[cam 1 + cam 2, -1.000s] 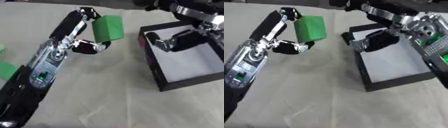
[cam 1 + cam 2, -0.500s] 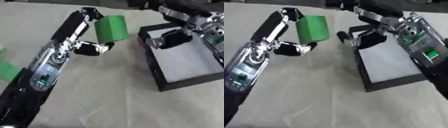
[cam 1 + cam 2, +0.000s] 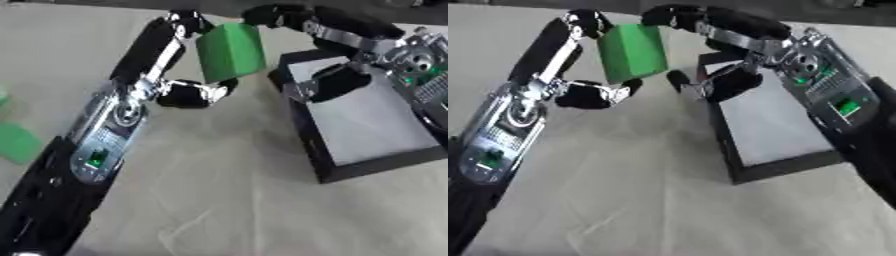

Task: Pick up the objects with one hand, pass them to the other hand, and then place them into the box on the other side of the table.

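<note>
Holding a green block [image 3: 632, 52] aloft at 12 o'clock, pinched between fingers and thumb, the left hand [image 3: 592, 60] presents it to the half-curled, empty right hand [image 3: 710, 50], above the worktop [image 3: 623, 190] beside the black box [image 3: 776, 130].

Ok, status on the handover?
Left hand pinching green block. Right hand open, fingers reaching the block's top edge, over the black box. Nothing between.

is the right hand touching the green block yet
Cannot tell. In the right eye view the right hand reaches the green block's top edge, held by the left hand; no gap or contact shows plainly.
</note>
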